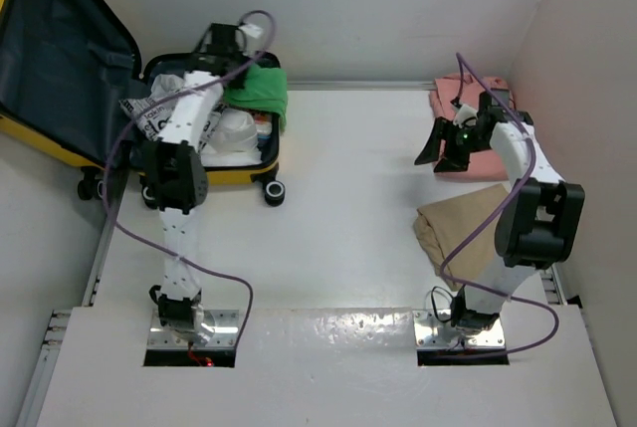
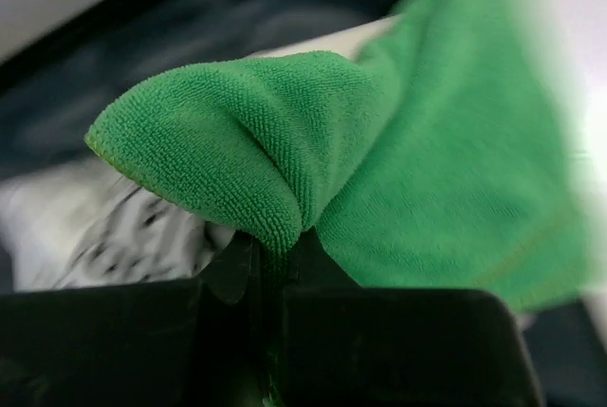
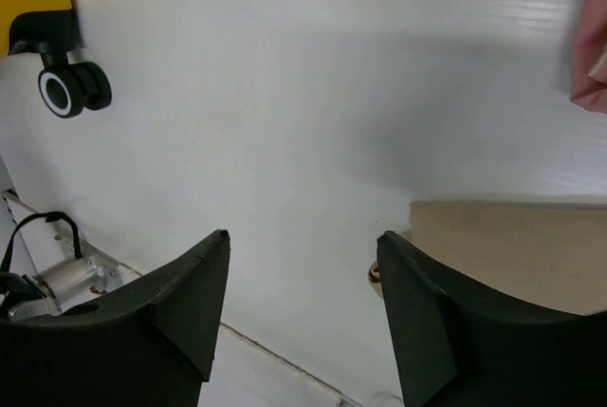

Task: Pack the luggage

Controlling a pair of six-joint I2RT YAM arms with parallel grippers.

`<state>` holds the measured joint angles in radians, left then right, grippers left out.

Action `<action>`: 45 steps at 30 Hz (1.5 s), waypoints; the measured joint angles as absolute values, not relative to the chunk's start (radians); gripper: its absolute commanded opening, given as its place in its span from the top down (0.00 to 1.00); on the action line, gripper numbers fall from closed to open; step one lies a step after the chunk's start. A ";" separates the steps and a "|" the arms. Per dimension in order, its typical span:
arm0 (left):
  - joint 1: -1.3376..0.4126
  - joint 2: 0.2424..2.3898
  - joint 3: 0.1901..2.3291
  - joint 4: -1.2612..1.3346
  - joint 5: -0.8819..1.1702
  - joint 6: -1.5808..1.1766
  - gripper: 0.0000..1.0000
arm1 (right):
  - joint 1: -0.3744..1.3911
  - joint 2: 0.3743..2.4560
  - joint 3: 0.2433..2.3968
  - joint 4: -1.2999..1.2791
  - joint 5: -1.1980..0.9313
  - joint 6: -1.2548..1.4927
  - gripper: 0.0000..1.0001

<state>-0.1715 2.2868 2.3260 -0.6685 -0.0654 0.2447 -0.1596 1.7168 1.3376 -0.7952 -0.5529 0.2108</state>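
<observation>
- On my overhead camera the luggage (image 1: 60, 59) lid runs off the frame at 10 o'clock, so I can't see its outer face.
- On the left wrist camera the left gripper (image 2: 270, 279) is a dark blur at 6 o'clock, pinched on the green cloth (image 2: 379, 170). The packed items (image 2: 123, 227) at 8 o'clock are smeared.
- On the right wrist camera the pink garment (image 3: 590, 65) is clipped at 2 o'clock and the tan garment (image 3: 512, 246) at 4 o'clock.

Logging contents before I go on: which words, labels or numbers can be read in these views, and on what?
Black print on the white item in the luggage: too small, and partly hidden by the left arm, to read; blurred in the left wrist view.
Green cloth, pink garment, tan garment: no text seen.
Nothing else legible in any view.
</observation>
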 measured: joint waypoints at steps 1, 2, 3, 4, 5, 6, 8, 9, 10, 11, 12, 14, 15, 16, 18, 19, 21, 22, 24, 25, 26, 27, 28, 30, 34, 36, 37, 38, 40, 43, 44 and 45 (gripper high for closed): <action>-0.127 2.287 2.325 -0.670 -0.075 0.226 1.00 | -0.154 1.721 1.340 -0.794 -0.553 0.212 0.37; -0.080 2.287 2.324 -0.673 -0.086 0.213 1.00 | -0.150 1.727 1.344 -0.794 -0.553 0.213 0.37; -0.041 2.287 2.323 -0.673 -0.103 0.201 1.00 | -0.145 1.733 1.349 -0.793 -0.552 0.215 0.37; -0.002 2.287 2.323 -0.670 -0.120 0.197 1.00 | -0.139 1.740 1.355 -0.793 -0.552 0.216 0.37; 0.031 2.287 2.324 -0.669 -0.141 0.196 1.00 | -0.134 1.746 1.361 -0.791 -0.553 0.218 0.37; 0.061 2.287 2.324 -0.670 -0.161 0.196 1.00 | -0.128 1.754 1.368 -0.788 -0.552 0.219 0.37; 0.104 2.291 2.325 -0.677 -0.184 0.197 1.00 | -0.117 1.769 1.383 -0.787 -0.552 0.222 0.37; 0.122 2.294 2.326 -0.676 -0.197 0.197 1.00 | -0.111 1.780 1.393 -0.787 -0.551 0.222 0.37; 0.136 2.299 2.326 -0.676 -0.207 0.197 1.00 | -0.106 1.790 1.402 -0.786 -0.550 0.222 0.37; 0.148 2.305 2.326 -0.671 -0.218 0.195 1.00 | -0.100 1.803 1.415 -0.787 -0.550 0.222 0.37; 0.157 2.310 2.326 -0.665 -0.228 0.192 1.00 | -0.094 1.814 1.427 -0.786 -0.549 0.222 0.37; 0.166 2.326 2.324 -0.644 -0.245 0.181 1.00 | -0.086 1.833 1.448 -0.785 -0.547 0.222 0.37; 0.171 2.326 2.313 -0.624 -0.253 0.176 0.75 | -0.082 1.840 1.453 -0.785 -0.543 0.221 0.36; 0.172 2.326 2.298 -0.606 -0.261 0.177 0.60 | -0.078 1.847 1.459 -0.785 -0.538 0.221 0.35; 0.171 2.326 2.280 -0.574 -0.282 0.174 0.13 | -0.075 1.856 1.465 -0.781 -0.512 0.218 0.35; 0.171 2.326 2.276 -0.563 -0.289 0.171 0.04 | -0.076 1.859 1.466 -0.775 -0.492 0.217 0.33; 0.172 2.316 2.255 -0.528 -0.288 0.164 0.00 | -0.078 1.859 1.466 -0.750 -0.424 0.216 0.30; 0.173 2.303 2.233 -0.511 -0.280 0.155 0.00 | -0.080 1.859 1.466 -0.725 -0.363 0.215 0.26; 0.178 2.265 2.186 -0.495 -0.259 0.131 0.00 | -0.082 1.859 1.463 -0.659 -0.220 0.210 0.21; 0.177 2.244 2.167 -0.493 -0.250 0.118 0.00 | -0.083 1.858 1.459 -0.622 -0.143 0.206 0.16; 0.174 2.225 2.158 -0.493 -0.242 0.109 0.00 | -0.082 1.859 1.457 -0.584 -0.062 0.202 0.15; 0.168 2.203 2.155 -0.492 -0.236 0.101 0.00 | -0.082 1.861 1.455 -0.556 -0.004 0.194 0.15; 0.156 2.181 2.155 -0.489 -0.232 0.093 0.00 | -0.081 1.863 1.456 -0.521 0.067 0.183 0.14; 0.115 2.122 2.155 -0.478 -0.231 0.090 0.00 | -0.078 1.893 1.479 -0.482 0.186 0.167 0.14; -0.010 2.004 2.147 -0.454 -0.223 0.102 0.00 | -0.064 2.045 1.578 -0.434 0.322 0.148 0.15; -0.071 1.951 2.125 -0.449 -0.207 0.105 0.00 | -0.055 2.107 1.580 -0.438 0.346 0.142 0.20; -0.096 1.926 2.106 -0.447 -0.197 0.105 0.00 | -0.051 2.134 1.581 -0.453 0.349 0.142 0.25; -0.111 1.904 2.083 -0.447 -0.188 0.104 0.00 | -0.048 2.162 1.581 -0.469 0.349 0.144 0.28; -0.122 1.866 2.030 -0.452 -0.175 0.094 0.00 | -0.043 2.194 1.584 -0.489 0.351 0.153 0.37; -0.109 1.840 1.954 -0.472 -0.157 0.068 0.00 | -0.037 2.190 1.582 -0.516 0.287 0.169 0.68; -0.100 1.839 1.931 -0.479 -0.148 0.060 0.00 | -0.031 2.191 1.580 -0.522 0.252 0.164 0.83; -0.094 1.839 1.911 -0.486 -0.140 0.052 0.00 | -0.027 2.191 1.581 -0.532 0.221 0.153 0.89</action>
